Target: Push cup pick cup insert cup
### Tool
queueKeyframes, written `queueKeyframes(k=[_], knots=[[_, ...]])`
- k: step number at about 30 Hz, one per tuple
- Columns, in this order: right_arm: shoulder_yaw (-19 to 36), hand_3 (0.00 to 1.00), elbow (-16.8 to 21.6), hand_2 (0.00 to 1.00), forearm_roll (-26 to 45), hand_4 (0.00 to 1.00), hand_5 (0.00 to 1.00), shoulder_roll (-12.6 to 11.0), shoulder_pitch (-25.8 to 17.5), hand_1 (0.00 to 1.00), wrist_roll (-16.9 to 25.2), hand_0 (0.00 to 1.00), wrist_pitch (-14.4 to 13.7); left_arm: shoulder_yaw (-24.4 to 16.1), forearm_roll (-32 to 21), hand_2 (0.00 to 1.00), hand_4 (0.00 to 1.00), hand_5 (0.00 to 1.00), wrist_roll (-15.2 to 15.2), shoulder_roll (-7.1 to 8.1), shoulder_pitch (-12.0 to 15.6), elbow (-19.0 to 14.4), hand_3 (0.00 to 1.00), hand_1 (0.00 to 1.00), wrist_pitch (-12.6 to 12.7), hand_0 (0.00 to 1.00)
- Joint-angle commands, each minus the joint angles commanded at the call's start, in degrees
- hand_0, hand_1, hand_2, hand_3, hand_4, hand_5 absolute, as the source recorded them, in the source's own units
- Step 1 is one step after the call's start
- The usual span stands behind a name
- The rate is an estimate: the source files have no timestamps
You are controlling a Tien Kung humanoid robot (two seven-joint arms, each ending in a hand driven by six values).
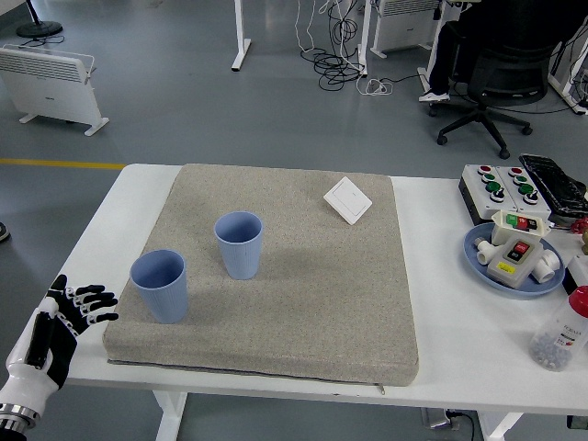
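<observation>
At the counter's (478, 331) near-left corner, left robot hand (66, 317) sits just off the left edge of the grey mat (312, 276), palm side toward the mat, fingers spread and relaxed, holding nothing. Black-and-white segmented fingers point right, toward the near cup; white forearm runs down out of the picture's bottom-left. Hand is near the mat edge, not touching any cup. Right arm not visible.

Two blue cups, both upright, mouths up, long axis vertical:
- near cup (160, 286): near-left part of the mat, close to its left edge, closest to the hand.
- far cup (239, 244): further in and to the right, roughly left-of-centre on the mat. Apart from the near cup, clear gap between them.

Both cups: tapered, wider at rim, smooth matte finish, looks like plastic, with faint vertical ribbing. Insides empty as far as visible.

Mat: square, thick, coarse felt-like texture, covers most of the counter's middle. White rectangular wall-switch plate (348, 199) lies flat and rotated near the mat's far-right corner.

Counter's right edge: white button box (501, 184) with red/green buttons, blue plate (478, 257) holding small switch units, clear bottle (559, 335) with red cap at the near-right.
</observation>
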Motion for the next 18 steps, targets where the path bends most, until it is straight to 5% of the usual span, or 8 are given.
queueKeyframes(k=[18], knots=[[-0.3,0.546,0.0,0.650,-0.2,0.103,0.428,0.0,0.1,0.612,-0.1,0.695,0.2,4.7,4.1,0.529,0.619,0.998,0.6,-0.36,-1.0,1.7,0.485,0.601,-0.2,0.638]])
